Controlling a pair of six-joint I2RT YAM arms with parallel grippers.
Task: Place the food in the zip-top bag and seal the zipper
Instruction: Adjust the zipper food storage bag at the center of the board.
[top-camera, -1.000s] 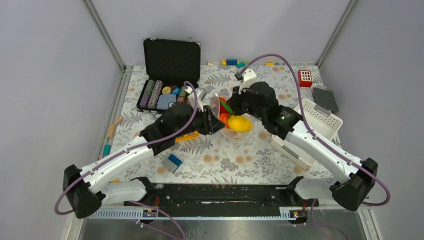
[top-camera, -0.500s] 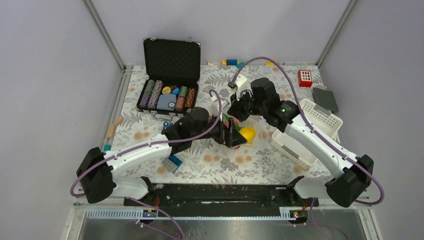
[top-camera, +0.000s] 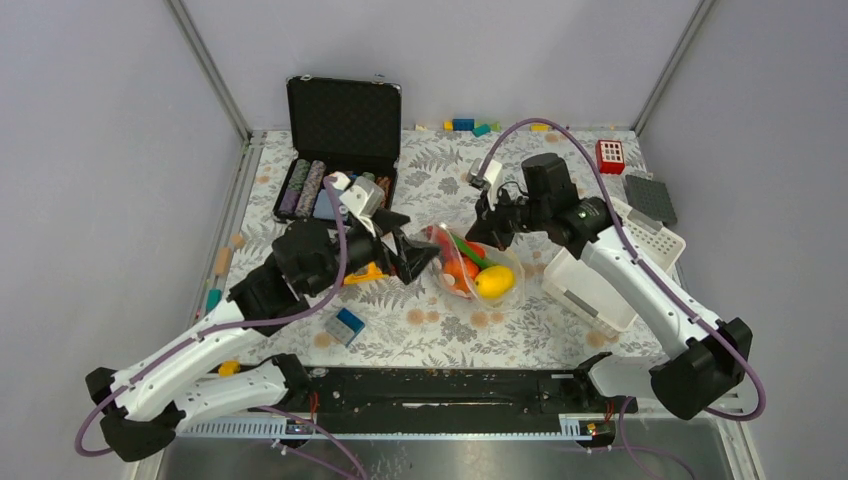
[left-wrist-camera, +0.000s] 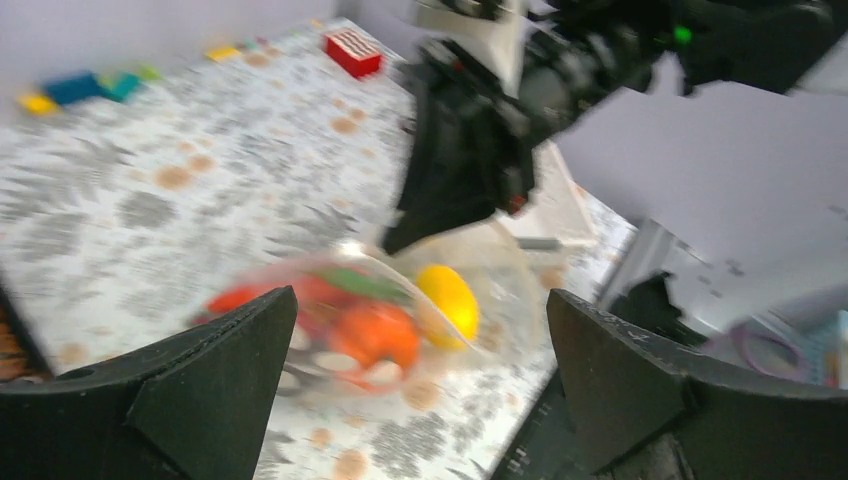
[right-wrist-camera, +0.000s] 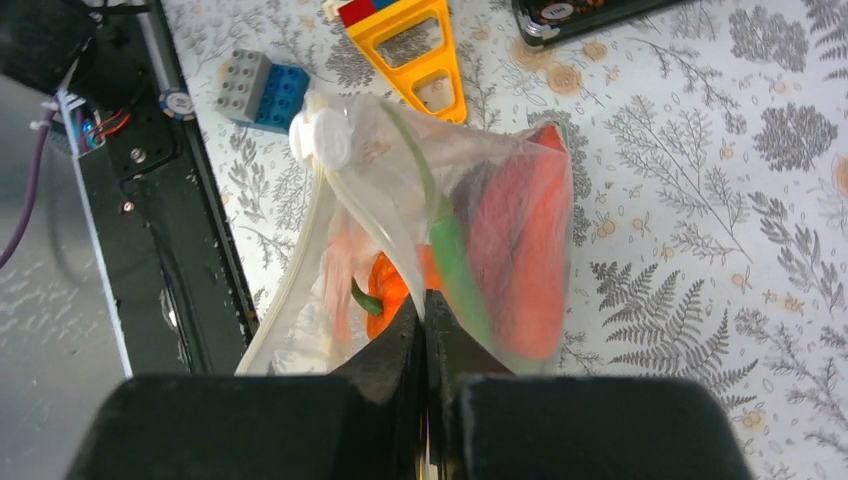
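The zip-top bag (top-camera: 478, 270) is clear and sags at the table's middle, with the food inside: a yellow piece (top-camera: 494, 282), an orange pumpkin (right-wrist-camera: 392, 290), a red piece (right-wrist-camera: 525, 245) and a green pod (right-wrist-camera: 455, 255). My right gripper (top-camera: 490, 234) is shut on the bag's upper edge (right-wrist-camera: 427, 305). The zipper (right-wrist-camera: 300, 270) runs down the bag's left edge to a white tab (right-wrist-camera: 322, 140). My left gripper (top-camera: 416, 256) stands wide open just left of the bag, touching nothing. In the left wrist view the left gripper (left-wrist-camera: 420, 300) frames the blurred bag (left-wrist-camera: 370, 320).
An open black case of poker chips (top-camera: 340, 160) stands at the back left. A white slotted basket (top-camera: 642, 235) and a white box (top-camera: 590, 292) lie to the right. A yellow toy (top-camera: 372, 272) and a blue block (top-camera: 348, 325) lie near the left arm. Coloured blocks (top-camera: 465, 125) line the back wall.
My left gripper has opened, let go of the bag and drawn back to the left. The bag has dropped lower, held by the right gripper alone.
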